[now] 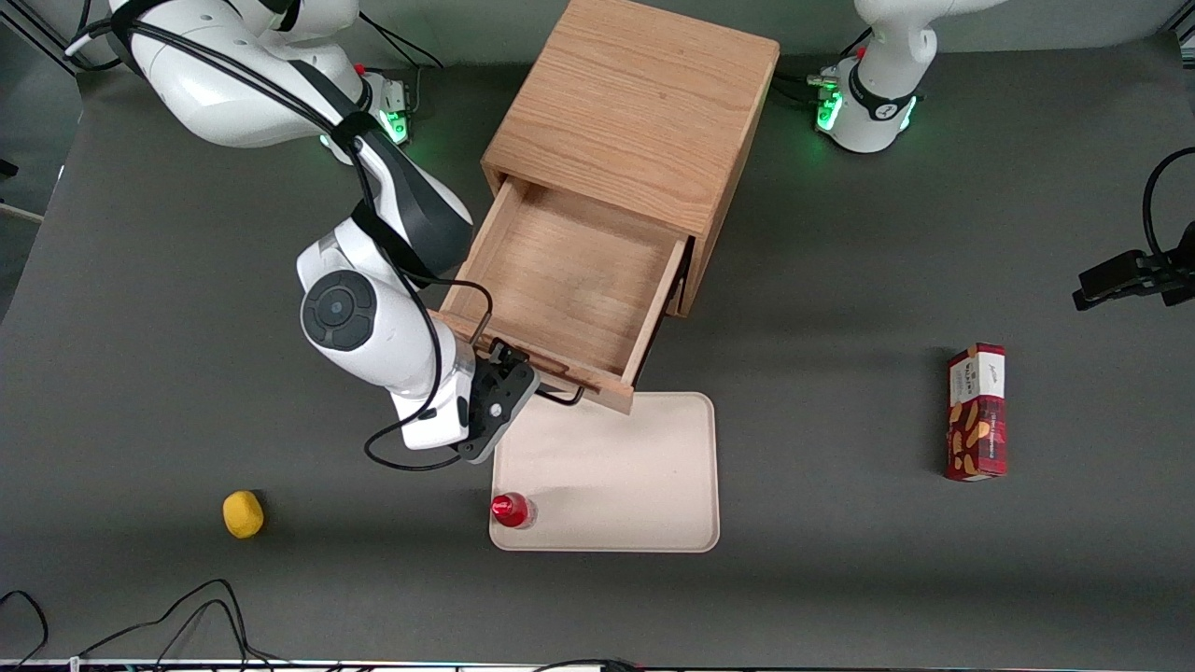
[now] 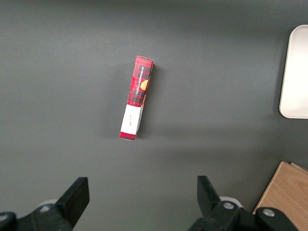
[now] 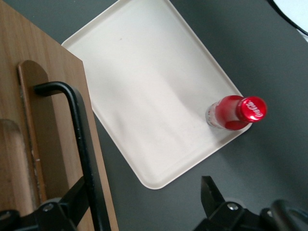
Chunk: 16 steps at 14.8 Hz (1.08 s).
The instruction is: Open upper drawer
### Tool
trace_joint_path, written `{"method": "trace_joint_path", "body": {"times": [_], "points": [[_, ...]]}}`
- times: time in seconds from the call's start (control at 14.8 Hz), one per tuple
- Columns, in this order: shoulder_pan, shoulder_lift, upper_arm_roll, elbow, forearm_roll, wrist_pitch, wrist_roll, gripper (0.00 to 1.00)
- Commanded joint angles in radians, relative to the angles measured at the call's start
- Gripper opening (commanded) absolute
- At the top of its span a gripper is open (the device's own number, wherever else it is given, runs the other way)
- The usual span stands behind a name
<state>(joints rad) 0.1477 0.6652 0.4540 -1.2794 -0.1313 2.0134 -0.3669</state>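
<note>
I see the upper drawer (image 1: 569,280) pulled out at frame centre; my end effector (image 1: 519,371) sits spread wide around its handle (image 3: 79,144).

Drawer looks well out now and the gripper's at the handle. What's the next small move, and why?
Probably back the gripper straight off the black handle. The upper drawer already stands far out of the cabinet, its wooden floor bare, and the fingers look open around the handle, so more pulling seems needless.
</note>
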Motion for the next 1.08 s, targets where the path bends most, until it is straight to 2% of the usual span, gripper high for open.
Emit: {"method": "trace_joint_path", "body": {"times": [0.0, 0.41, 0.54, 0.68, 0.88, 1.01], "points": [[0.001, 0.022, 0.002, 0.041, -0.016, 0.005, -0.017, 1.00], [-0.031, -0.128, 0.000, 0.034, -0.007, 0.004, -0.006, 1.00], [-0.072, -0.212, -0.009, 0.022, 0.033, 0.001, -0.006, 1.00], [-0.114, -0.338, -0.055, -0.062, 0.093, -0.007, -0.007, 1.00], [-0.181, -0.510, -0.109, -0.214, 0.218, -0.025, 0.000, 1.00], [-0.226, -0.565, -0.130, -0.255, 0.226, -0.102, 0.015, 1.00]]}}
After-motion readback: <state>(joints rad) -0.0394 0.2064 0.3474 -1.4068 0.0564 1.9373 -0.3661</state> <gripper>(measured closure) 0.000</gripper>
